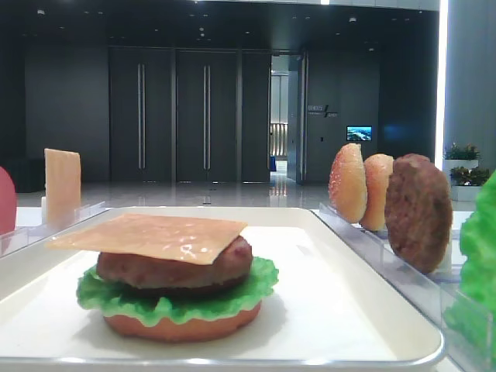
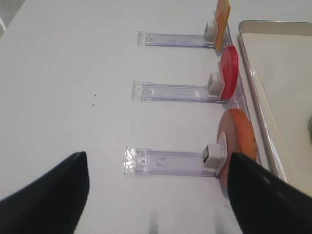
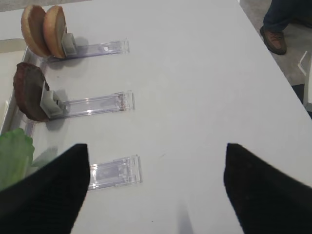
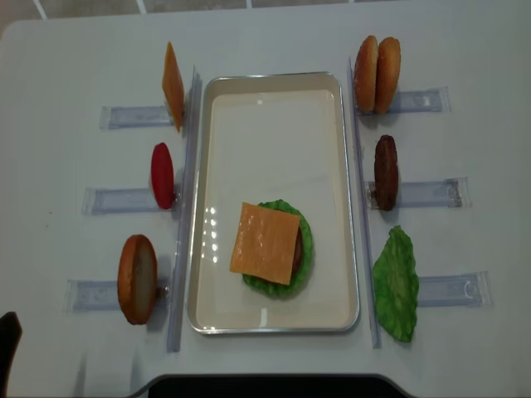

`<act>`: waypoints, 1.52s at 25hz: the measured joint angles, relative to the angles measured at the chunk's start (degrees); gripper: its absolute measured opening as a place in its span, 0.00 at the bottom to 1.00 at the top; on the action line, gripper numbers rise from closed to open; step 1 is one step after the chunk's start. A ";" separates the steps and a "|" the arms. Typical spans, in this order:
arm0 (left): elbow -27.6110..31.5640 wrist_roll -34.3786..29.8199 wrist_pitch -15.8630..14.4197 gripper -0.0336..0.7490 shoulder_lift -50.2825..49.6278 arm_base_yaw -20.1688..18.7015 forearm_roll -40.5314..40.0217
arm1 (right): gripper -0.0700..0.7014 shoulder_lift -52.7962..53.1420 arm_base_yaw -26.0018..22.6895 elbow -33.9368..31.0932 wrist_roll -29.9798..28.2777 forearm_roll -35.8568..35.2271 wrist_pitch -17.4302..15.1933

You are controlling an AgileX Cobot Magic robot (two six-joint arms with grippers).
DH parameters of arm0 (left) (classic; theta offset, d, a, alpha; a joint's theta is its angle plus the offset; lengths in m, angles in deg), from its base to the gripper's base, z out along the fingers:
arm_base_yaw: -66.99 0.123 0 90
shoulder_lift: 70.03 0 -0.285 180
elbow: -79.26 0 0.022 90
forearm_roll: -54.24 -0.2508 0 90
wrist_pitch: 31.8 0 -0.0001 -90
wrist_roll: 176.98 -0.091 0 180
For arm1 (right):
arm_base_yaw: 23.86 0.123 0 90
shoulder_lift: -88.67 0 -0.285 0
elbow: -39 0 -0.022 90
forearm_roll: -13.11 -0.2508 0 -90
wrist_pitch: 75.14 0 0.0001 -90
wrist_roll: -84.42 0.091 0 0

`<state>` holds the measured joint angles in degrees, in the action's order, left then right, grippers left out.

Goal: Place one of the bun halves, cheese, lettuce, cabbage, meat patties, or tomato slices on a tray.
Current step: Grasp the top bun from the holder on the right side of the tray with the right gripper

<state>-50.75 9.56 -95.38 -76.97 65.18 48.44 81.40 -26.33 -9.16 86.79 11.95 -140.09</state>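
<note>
White tray point(image 4: 274, 319) at the middle of the pale counter point(image 4: 274, 37), carrying a stack toward its near end: bun bottom point(image 1: 182, 325), ruffled green lettuce point(image 1: 174, 298), meat patty point(image 1: 174, 267) and a square cheese slice point(image 4: 264, 242) on top. Along the right of the tray, upright in clear racks point(image 3: 97, 103): two bun halves point(image 4: 377, 63) side by side at the far end, a spare patty point(image 4: 385, 172) in the middle, a second lettuce leaf point(image 4: 396, 284) nearest. Along the left: another cheese slice point(image 4: 172, 86), a red tomato slice point(image 4: 163, 175), an orange bun half point(image 4: 138, 279). Right hand point(image 3: 157, 180) spread wide above bare counter, gripping nothing. Left hand point(image 2: 157, 187) likewise parted wide over the counter beside the nearest left rack, empty.
</note>
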 joint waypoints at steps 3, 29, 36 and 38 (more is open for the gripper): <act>0.00 0.00 0.00 0.93 0.00 0.00 0.00 | 0.79 0.00 0.00 0.00 0.00 0.00 0.00; 0.00 0.00 0.00 0.93 0.00 0.00 0.00 | 0.79 -18.83 0.00 3.73 -3.87 -4.19 -0.75; 0.00 0.00 0.00 0.93 0.00 0.00 0.00 | 0.79 -43.95 0.00 14.88 -6.95 -4.83 -2.04; 0.00 0.00 0.00 0.93 0.00 0.00 0.00 | 0.79 -52.23 0.00 18.88 -7.41 -4.95 -2.23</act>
<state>-50.75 9.56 -95.38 -76.97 65.18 48.44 29.17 -26.33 9.72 79.37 6.99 -142.32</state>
